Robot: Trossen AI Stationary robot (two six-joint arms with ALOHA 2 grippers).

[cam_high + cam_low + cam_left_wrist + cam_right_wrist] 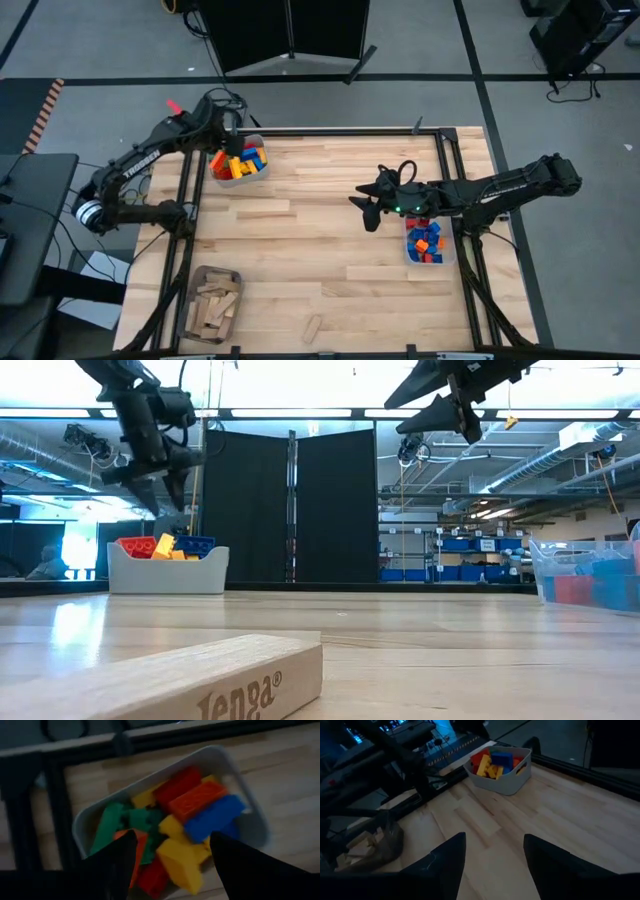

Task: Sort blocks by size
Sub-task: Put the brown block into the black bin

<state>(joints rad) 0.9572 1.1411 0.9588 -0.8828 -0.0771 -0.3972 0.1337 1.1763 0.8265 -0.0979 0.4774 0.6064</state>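
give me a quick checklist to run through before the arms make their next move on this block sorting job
1. Left claw empty: ok, fingers apart over the grey bin of big bricks, nothing between them.
2. Right claw empty: ok, open above bare table.
3. Stray wooden block on the table near the front edge needs sorting: not ok, it lies outside the clear bin of wooden blocks.
4. Clear bin of small bricks unobstructed: not ok, the right arm partly covers it from above.
5. Other loose bricks on the table: ok, none seen.
6. Bricks in the grey bin all one size: not ok, the sizes are mixed.
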